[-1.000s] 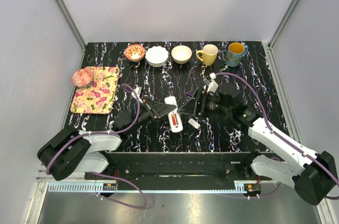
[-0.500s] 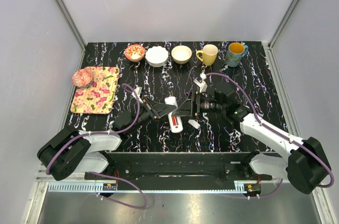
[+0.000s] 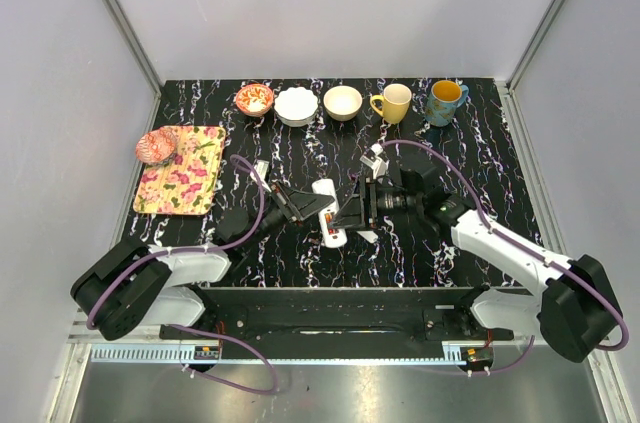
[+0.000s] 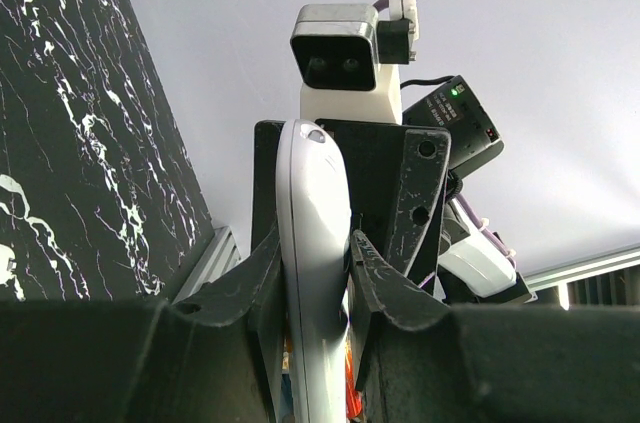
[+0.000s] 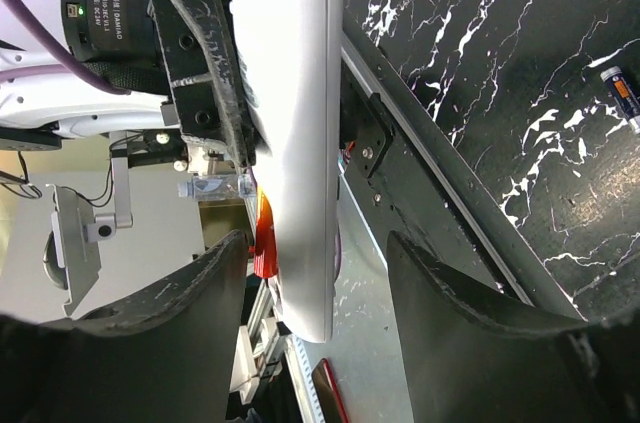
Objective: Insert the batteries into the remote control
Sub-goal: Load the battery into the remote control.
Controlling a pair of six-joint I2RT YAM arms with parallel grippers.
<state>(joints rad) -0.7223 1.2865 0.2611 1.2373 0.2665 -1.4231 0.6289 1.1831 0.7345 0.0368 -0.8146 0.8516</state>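
The white remote control (image 3: 328, 213) is clamped edge-on in my left gripper (image 3: 316, 206), which is shut on it; in the left wrist view the remote (image 4: 312, 233) stands between the two fingers. A reddish-orange battery (image 5: 263, 243) sits in the slot on its back, also visible in the left wrist view (image 4: 350, 383). My right gripper (image 3: 346, 217) is open, its jaws straddling the remote's free end (image 5: 295, 153) without touching it. A second, dark battery (image 5: 622, 91) lies loose on the table.
A small white tab (image 3: 367, 236) lies just right of the remote. At the back stand three bowls (image 3: 296, 105), a yellow mug (image 3: 394, 102) and a blue mug (image 3: 445, 101). A floral tray (image 3: 183, 169) is at the left.
My right gripper has moved slightly, and its open jaws are closing around the remote's end. The left gripper still holds the remote, shifted slightly.
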